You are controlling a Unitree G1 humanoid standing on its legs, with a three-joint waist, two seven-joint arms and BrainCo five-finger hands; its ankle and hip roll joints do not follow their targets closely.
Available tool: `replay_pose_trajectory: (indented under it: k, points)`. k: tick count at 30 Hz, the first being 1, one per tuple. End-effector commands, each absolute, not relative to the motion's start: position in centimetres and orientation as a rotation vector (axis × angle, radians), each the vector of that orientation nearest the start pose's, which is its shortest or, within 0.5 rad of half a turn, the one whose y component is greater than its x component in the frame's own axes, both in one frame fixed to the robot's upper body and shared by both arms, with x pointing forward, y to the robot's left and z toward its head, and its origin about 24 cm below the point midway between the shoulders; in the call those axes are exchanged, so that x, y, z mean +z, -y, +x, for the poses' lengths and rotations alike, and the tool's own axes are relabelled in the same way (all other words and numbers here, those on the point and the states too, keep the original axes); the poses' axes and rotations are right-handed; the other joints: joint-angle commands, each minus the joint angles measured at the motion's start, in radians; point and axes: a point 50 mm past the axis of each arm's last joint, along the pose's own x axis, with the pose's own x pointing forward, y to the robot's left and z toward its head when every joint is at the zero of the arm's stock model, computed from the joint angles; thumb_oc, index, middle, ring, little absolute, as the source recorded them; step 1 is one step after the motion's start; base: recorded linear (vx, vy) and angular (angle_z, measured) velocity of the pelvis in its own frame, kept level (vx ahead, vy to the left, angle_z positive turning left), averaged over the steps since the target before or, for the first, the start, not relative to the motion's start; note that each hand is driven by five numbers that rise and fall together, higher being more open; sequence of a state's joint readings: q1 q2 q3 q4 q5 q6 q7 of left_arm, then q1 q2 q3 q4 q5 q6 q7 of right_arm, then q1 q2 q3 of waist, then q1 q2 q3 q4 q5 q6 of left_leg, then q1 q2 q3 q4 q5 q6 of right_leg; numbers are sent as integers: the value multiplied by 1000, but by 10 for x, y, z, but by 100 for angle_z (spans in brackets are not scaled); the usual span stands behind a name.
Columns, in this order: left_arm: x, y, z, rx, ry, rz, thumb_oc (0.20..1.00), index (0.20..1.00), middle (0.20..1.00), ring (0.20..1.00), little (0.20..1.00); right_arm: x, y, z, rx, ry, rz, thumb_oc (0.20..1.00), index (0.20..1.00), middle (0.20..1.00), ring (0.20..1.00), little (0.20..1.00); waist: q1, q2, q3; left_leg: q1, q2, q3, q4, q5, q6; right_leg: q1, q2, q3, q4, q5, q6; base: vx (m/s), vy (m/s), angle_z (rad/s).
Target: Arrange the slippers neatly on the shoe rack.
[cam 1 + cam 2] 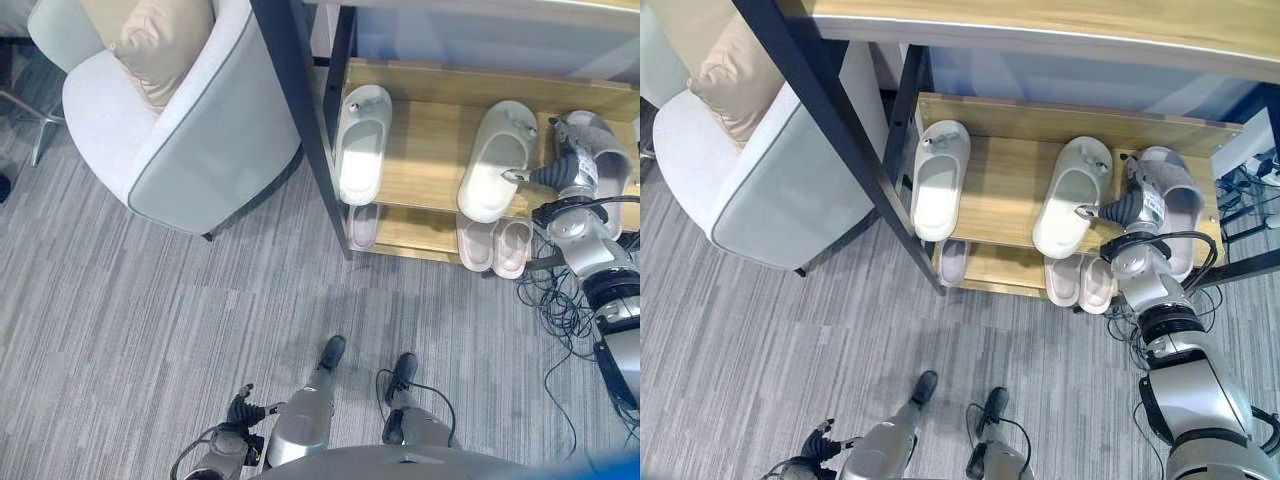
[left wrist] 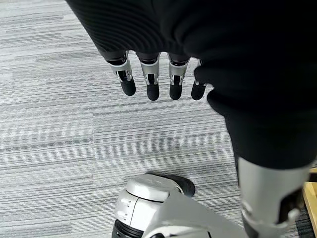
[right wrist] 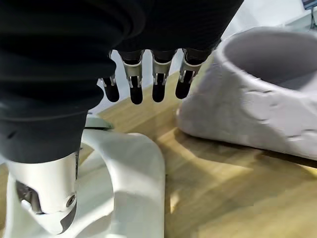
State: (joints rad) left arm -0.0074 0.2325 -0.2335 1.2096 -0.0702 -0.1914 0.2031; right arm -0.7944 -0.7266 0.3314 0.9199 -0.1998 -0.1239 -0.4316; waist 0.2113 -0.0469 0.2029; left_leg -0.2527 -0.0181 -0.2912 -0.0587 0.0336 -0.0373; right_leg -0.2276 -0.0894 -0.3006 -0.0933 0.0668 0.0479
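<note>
Grey striped carpet [image 1: 150, 320] runs under me to a wooden shoe rack [image 1: 1010, 195] with a dark frame. Nearest me, my left robot hand [image 1: 243, 410] hangs low over the carpet, its fingers [image 2: 152, 82] relaxed and holding nothing. Farther out, on the rack's lower shelf [image 1: 990, 268], one pale slipper [image 1: 954, 260] pokes out on the left and a pair [image 1: 1080, 280] sits side by side on the right. On the shelf above, a white slipper [image 1: 939, 180] lies alone at the left and a second white slipper [image 1: 1072, 198] lies right of the middle. My right robot hand [image 1: 1130, 208] is over this shelf between that second white slipper and a grey slipper [image 1: 1175, 200] at the right end; its fingers [image 3: 157, 82] hang loose and apart, gripping nothing, and its thumb lies across the white slipper's edge. To my left, beside the rack, stands a light grey armchair [image 1: 190, 130] with a beige cushion [image 1: 155, 40].
</note>
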Motion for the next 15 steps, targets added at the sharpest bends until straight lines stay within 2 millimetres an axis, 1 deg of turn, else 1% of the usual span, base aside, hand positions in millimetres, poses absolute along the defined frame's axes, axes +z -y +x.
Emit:
replay_pose_trajectory:
  k: [1, 3, 4, 5, 6, 7, 9, 10, 15]
  points:
    - [-150, -236, 115, 160, -992, 410, 1000, 1000, 1000, 1000, 1000, 183, 314, 362, -522, 216, -1080, 1000, 1000, 1000, 1000, 1000, 19, -25, -32, -44, 15, 23, -29, 39, -62, 95, -56, -41, 6, -51, 116, 22, 6, 20]
    - [-148, -239, 118, 171, -976, 414, 1000, 1000, 1000, 1000, 1000, 190, 313, 364, -533, 228, -1111, 1000, 1000, 1000, 1000, 1000, 24, -32, -27, -54, 12, 19, -29, 42, -64, 90, -58, -48, 6, -50, 118, 29, 7, 10]
    - [-148, -239, 119, 172, -973, 415, 1000, 1000, 1000, 1000, 1000, 190, 313, 365, -532, 228, -1123, 755, 755, 755, 755, 755, 25, -34, -27, -57, 12, 18, -29, 42, -65, 88, -58, -49, 6, -50, 119, 26, 13, 4]
    - [-147, -240, 119, 174, -970, 419, 1000, 1000, 1000, 1000, 1000, 192, 312, 366, -531, 233, -1132, 583, 583, 583, 583, 583, 26, -36, -26, -59, 12, 18, -29, 43, -66, 86, -58, -52, 6, -50, 120, 10, 15, 5]
    - [-146, -242, 121, 178, -962, 423, 1000, 1000, 1000, 1000, 1000, 195, 309, 368, -527, 239, -1138, 373, 373, 373, 373, 373, 30, -40, -23, -62, 11, 14, -29, 43, -66, 84, -58, -53, 6, -50, 121, 10, 16, 4]
    - [-146, -242, 122, 182, -961, 423, 1000, 1000, 1000, 1000, 1000, 196, 308, 369, -525, 240, -1144, 206, 206, 206, 206, 206, 30, -42, -23, -64, 10, 13, -29, 43, -66, 83, -58, -54, 6, -50, 121, 6, 11, 6]
    - [-145, -243, 123, 183, -954, 427, 1000, 1000, 1000, 1000, 1000, 195, 307, 370, -525, 234, -1158, 200, 200, 200, 200, 200, 33, -47, -21, -67, 10, 11, -29, 43, -67, 81, -59, -55, 6, -49, 122, -1, 15, 5]
    - [-143, -243, 127, 184, -940, 432, 1000, 1000, 1000, 1000, 1000, 194, 305, 372, -534, 234, -1172, 200, 200, 200, 200, 200, 37, -51, -15, -74, 7, 6, -29, 46, -67, 79, -61, -61, 6, -49, 123, -13, 26, 4]
    - [-144, -240, 129, 190, -934, 431, 1000, 1000, 1000, 1000, 1000, 193, 306, 370, -563, 248, -1191, 200, 200, 200, 200, 200, 37, -52, -7, -81, 1, 2, -29, 47, -67, 73, -65, -62, 6, -45, 125, -28, 33, 10]
